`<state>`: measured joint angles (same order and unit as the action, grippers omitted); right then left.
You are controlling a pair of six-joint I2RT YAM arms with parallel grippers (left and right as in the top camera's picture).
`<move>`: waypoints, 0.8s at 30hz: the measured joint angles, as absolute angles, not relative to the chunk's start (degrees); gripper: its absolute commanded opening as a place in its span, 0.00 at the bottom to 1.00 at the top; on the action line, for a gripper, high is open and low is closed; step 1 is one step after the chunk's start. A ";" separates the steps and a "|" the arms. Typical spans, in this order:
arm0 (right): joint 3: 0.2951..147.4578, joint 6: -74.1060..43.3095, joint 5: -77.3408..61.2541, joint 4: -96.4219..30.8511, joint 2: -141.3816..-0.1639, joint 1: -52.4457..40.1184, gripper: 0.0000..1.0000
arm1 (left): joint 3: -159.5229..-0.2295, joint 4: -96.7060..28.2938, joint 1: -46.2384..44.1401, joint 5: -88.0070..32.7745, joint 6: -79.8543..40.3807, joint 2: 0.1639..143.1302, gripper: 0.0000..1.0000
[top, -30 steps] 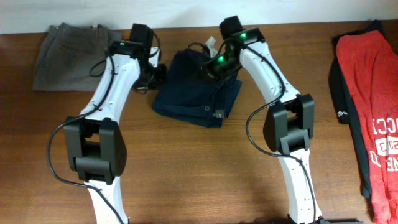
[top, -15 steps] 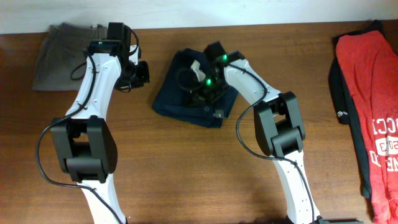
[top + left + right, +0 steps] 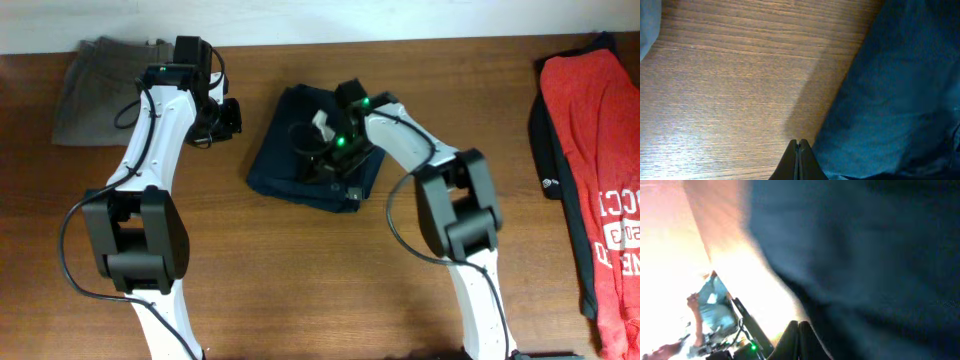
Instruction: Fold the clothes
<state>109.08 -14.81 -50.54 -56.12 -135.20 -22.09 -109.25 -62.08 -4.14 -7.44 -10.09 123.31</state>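
Note:
The clothes, a pair of dark navy shorts (image 3: 285,165), lie folded into a compact bundle in the back middle of the wooden table. My right gripper (image 3: 312,150) rests low over the top of the bundle. In the right wrist view its fingers (image 3: 798,326) are shut with nothing between them, and the navy cloth (image 3: 865,255) fills most of that picture. My left gripper (image 3: 236,118) is over bare wood just left of the shorts. It is shut (image 3: 798,145) and empty, its tips a little short of the cloth's edge (image 3: 890,100).
Grey-olive shorts (image 3: 105,75) lie at the back left corner. A red T-shirt (image 3: 595,150) with white lettering lies on a dark garment (image 3: 545,130) along the right edge. Bare wood (image 3: 300,280) stretches across the front between the two arm bases.
My right arm has come forward from the back edge and dropped onto the shorts. My left arm has swung left, away from the bundle. Both grippers stayed shut.

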 measured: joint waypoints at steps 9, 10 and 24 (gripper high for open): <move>110.41 -13.17 -49.56 -60.84 -122.93 -22.09 0.04 | -109.25 -62.08 -4.14 -7.44 -10.09 123.31 0.01; 109.45 -12.93 -49.54 -60.20 -123.02 -22.09 0.04 | -109.25 -62.08 -4.14 -7.44 -10.09 123.31 0.01; 81.06 -17.06 -53.87 -36.67 -126.87 -22.13 0.04 | -109.25 -62.08 -4.14 -7.44 -10.09 123.31 0.01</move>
<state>81.06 -17.06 -53.87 -36.67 -126.87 -22.13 -109.25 -62.08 -4.14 -7.44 -10.09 123.31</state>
